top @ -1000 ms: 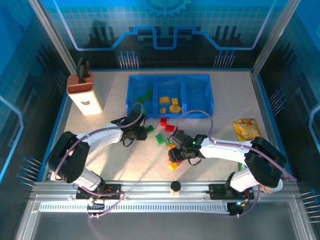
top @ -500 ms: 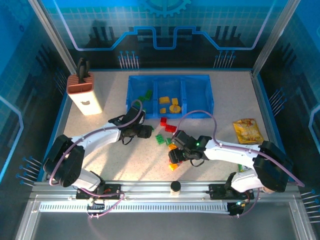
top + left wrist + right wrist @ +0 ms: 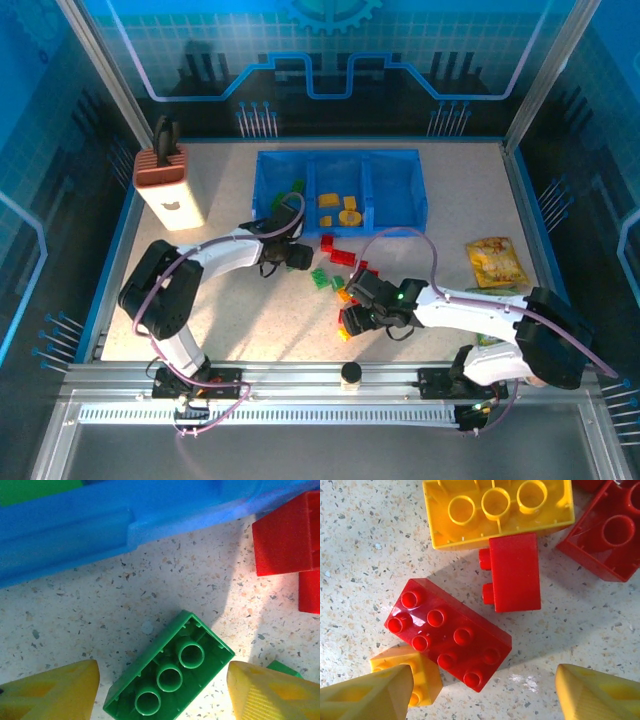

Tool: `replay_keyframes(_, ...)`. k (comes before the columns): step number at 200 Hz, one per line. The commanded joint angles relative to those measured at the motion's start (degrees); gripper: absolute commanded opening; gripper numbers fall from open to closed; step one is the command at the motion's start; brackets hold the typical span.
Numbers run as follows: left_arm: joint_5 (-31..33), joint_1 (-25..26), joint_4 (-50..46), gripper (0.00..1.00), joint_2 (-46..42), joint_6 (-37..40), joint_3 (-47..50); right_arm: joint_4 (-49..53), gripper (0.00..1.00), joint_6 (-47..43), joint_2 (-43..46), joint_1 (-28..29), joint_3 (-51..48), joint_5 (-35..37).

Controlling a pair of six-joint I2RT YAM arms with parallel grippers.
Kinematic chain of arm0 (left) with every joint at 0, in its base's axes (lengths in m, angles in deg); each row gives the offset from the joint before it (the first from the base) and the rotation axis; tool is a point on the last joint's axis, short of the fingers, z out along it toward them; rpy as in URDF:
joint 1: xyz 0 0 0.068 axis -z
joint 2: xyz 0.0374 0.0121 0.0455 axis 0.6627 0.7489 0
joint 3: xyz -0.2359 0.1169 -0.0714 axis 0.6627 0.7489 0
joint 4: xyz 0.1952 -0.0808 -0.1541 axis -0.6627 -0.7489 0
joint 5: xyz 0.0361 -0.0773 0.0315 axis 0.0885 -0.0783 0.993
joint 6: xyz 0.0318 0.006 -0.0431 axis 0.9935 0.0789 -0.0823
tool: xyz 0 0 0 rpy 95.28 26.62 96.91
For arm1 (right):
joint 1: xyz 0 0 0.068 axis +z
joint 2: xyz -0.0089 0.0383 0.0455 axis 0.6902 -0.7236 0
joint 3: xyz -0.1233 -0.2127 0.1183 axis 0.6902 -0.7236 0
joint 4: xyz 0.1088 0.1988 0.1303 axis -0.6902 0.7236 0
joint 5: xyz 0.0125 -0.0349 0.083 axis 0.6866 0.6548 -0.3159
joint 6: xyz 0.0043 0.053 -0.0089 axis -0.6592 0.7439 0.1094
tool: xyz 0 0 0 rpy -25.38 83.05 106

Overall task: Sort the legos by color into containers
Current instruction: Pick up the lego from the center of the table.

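The blue tray (image 3: 395, 190) stands at the back centre, with green legos (image 3: 291, 190) in its left compartment and yellow ones (image 3: 340, 208) in the middle one. My left gripper (image 3: 300, 258) hangs open just in front of the tray wall (image 3: 100, 525). An upside-down green brick (image 3: 170, 676) lies on the table between its yellow fingertips (image 3: 50, 692), apart from both. My right gripper (image 3: 485, 695) is open low over a red studded brick (image 3: 447, 632). A small yellow brick (image 3: 420, 672) sits against the left fingertip (image 3: 365, 697).
Loose red bricks (image 3: 335, 248) and green bricks (image 3: 320, 277) lie between the arms. More red bricks (image 3: 512, 572) and an upturned yellow brick (image 3: 497, 507) crowd the right gripper. A knife block (image 3: 168, 185) stands back left, a yellow snack bag (image 3: 493, 260) at the right.
My left gripper has travelled right and slightly toward the tray, ending over the green brick. The right gripper has shifted a little toward the near edge.
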Motion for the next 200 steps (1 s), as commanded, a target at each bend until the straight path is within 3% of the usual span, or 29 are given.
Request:
replay_keyframes(1, -1.1, -0.2, -2.7, 0.68, 2.3, 2.0, -2.7, 0.9, 0.76, 1.1, 1.1, 0.8, -0.8, 1.7)
replay_keyframes(71, 1.8, 1.7, -4.3, 0.58, 4.2, 1.2, -1.3, 1.3, 0.75, 2.1, 0.2, 0.6, -0.4, 3.0)
replay_keyframes(122, 3.2, 1.6, -4.9, 0.35, 1.9, 0.5, -0.4, 1.5, 0.75, 2.6, 0.8, 0.3, -0.2, 3.6)
replay_keyframes(141, 4.0, 1.5, -4.7, 0.31, -1.4, -1.1, 0.2, 2.1, 0.74, 2.9, 1.4, 0.3, -0.2, 4.2)
replay_keyframes(200, 2.7, -5.8, -5.1, 0.29, -12.7, -4.2, -4.4, 2.2, 0.72, 3.7, 4.2, -0.8, -1.1, 4.8)
